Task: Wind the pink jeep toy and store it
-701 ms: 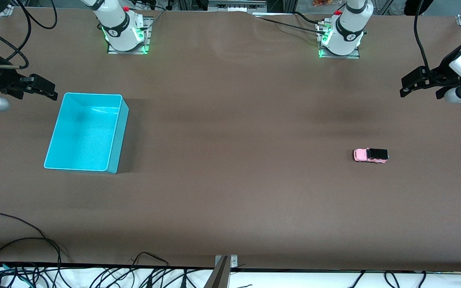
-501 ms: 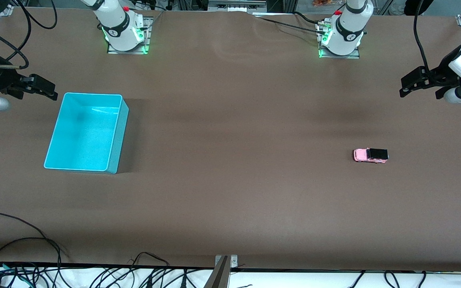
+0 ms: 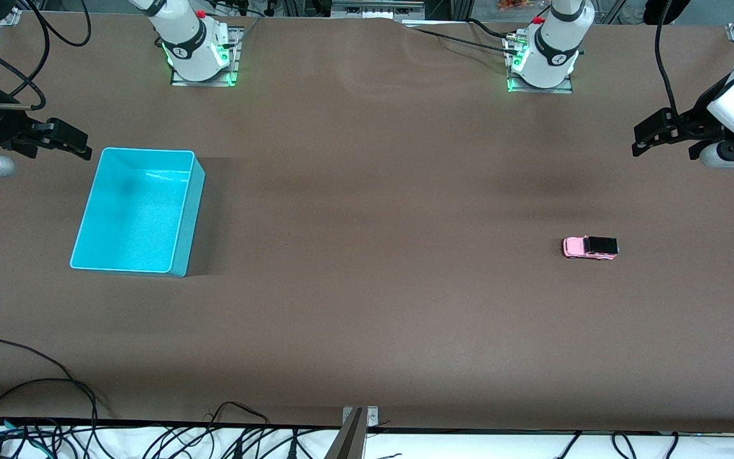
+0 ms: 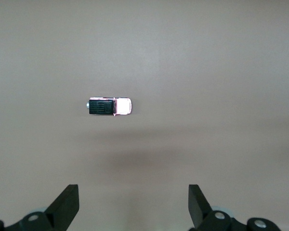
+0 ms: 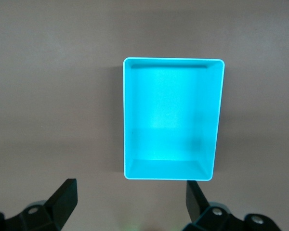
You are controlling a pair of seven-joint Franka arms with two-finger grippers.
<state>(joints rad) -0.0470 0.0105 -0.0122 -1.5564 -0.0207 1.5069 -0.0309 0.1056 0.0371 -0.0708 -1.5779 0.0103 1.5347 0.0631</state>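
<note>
1. Right hand [image 3: 80,145] has not moved over the last moments; it hangs high just past the turquoise bin [image 3: 90,210] at the right arm's end of the table [image 3: 367,191], fingers spread, holding nothing. This arm waits.
2. Bin looks empty, same spot as before.
3. Pink jeep toy [image 3: 590,247] unmoved, on the table toward the left arm's end, untouched.
4. Left hand [image 3: 650,134] has shifted slightly, up in the air above the table's end, fingers wide, empty. Likely the start of the reach; winding not yet begun.

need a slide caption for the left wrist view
Open left gripper hangs above the table, pink jeep toy on its wheels ahead.
</note>
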